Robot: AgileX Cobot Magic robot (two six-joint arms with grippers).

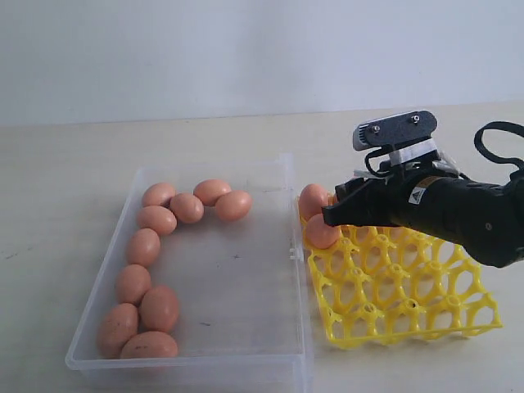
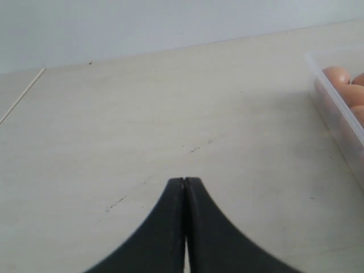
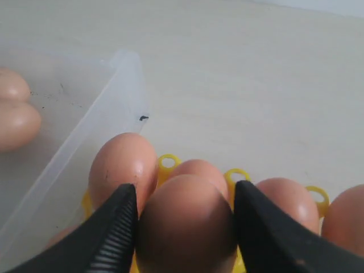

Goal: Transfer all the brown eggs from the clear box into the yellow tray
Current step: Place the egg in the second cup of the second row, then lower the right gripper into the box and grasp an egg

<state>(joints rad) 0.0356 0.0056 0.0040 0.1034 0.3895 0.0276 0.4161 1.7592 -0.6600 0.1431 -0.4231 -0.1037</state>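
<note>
Nearest the lens of the right wrist view, a smooth orange-brown oval egg (image 3: 185, 227) is clamped between the two black fingers (image 3: 114, 233) of the right hand (image 3: 185, 190), low over the near-box edge of the bright yellow plastic lattice tray (image 1: 409, 304). Four more eggs (image 3: 122, 165) fill the row behind it, the closest touching or almost touching the held egg. The likely risks are these: a release off the centre of a cup could leave the egg on a raised peg, free to roll; fingers spreading in this crowded corner could nudge a neighbour; too hard a squeeze could crack the shell. Whether the egg is seated in its cup cannot be told. The wrist view alone shows the grip and the filled row, which the arm hides in the exterior view. That view alone shows ten eggs (image 1: 143, 246) waiting in the shallow see-through plastic box (image 1: 188, 362) and many vacant cups. The left wrist view adds the left hand (image 2: 183, 183), fingers together and empty, above the pale table (image 2: 142, 102) beside the box.
</note>
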